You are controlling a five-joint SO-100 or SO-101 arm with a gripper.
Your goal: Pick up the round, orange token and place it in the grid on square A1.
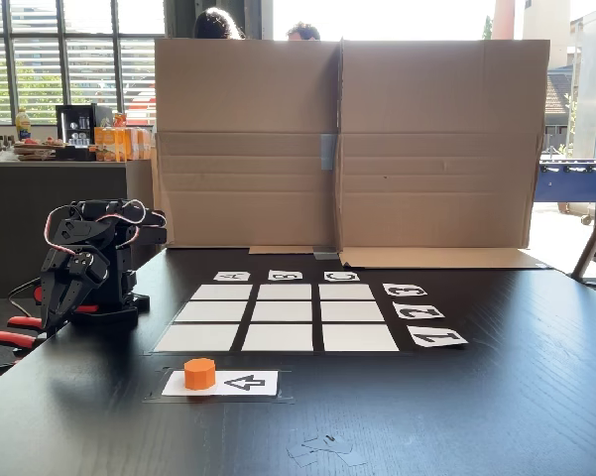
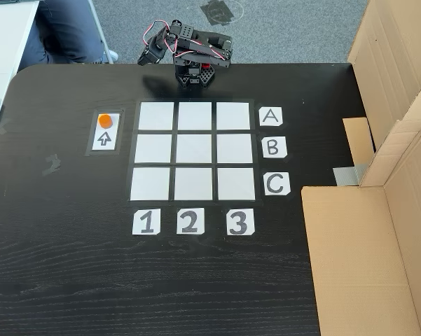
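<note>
- In the fixed view from table level, the black arm sits folded at the far left of the dark table (image 1: 536, 397), its gripper (image 1: 61, 297) pointing down beside the base; whether the jaws are parted or closed I cannot tell.
- To the right of the arm in that view, and nearer the camera, the orange token (image 1: 199, 373) stands on the left end of the arrow card (image 1: 240, 383), well apart from the gripper and untouched by it.
- In the fixed view from above, the token (image 2: 106, 120) sits at the top end of the arrow card (image 2: 104, 138), which lies just left of the grid (image 2: 193, 150).
- The gripper (image 2: 148, 57) in this view hangs at the table's upper edge, above and to the right of the token, with bare table between them.
- Square A1 (image 2: 156, 116) is the grid's upper left cell here, the one nearest the token and the arm, and it holds nothing.
- In the table-level view square A1 (image 1: 220, 293) is the near left cell.
- The label cards 1, 2, 3 run below the grid and A, B, C down its right side in the view from above.
- A cardboard screen (image 1: 347, 139) stands at the far edge of the table in the table-level view, and on the right in the view from above.
</note>
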